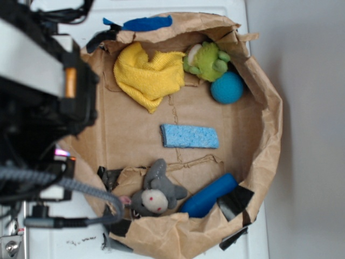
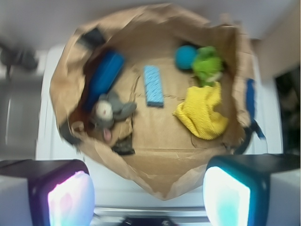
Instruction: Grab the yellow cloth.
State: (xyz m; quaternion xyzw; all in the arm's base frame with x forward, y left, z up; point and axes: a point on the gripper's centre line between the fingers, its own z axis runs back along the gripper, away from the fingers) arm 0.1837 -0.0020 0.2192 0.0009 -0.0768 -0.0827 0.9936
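We see the gripper [image 2: 148, 193] with fingers spread wide and nothing between them, held high above the brown paper bin [image 1: 267, 140]. The yellow cloth [image 1: 148, 73] lies crumpled on the bin floor against the wall, touching the green plush frog [image 1: 206, 60]. The light-blue sponge [image 1: 190, 136] lies apart, mid-floor.

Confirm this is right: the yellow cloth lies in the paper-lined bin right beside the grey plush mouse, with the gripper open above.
Not the mouse. In the exterior view the yellow cloth lies beside the green plush frog; the gripper is open.
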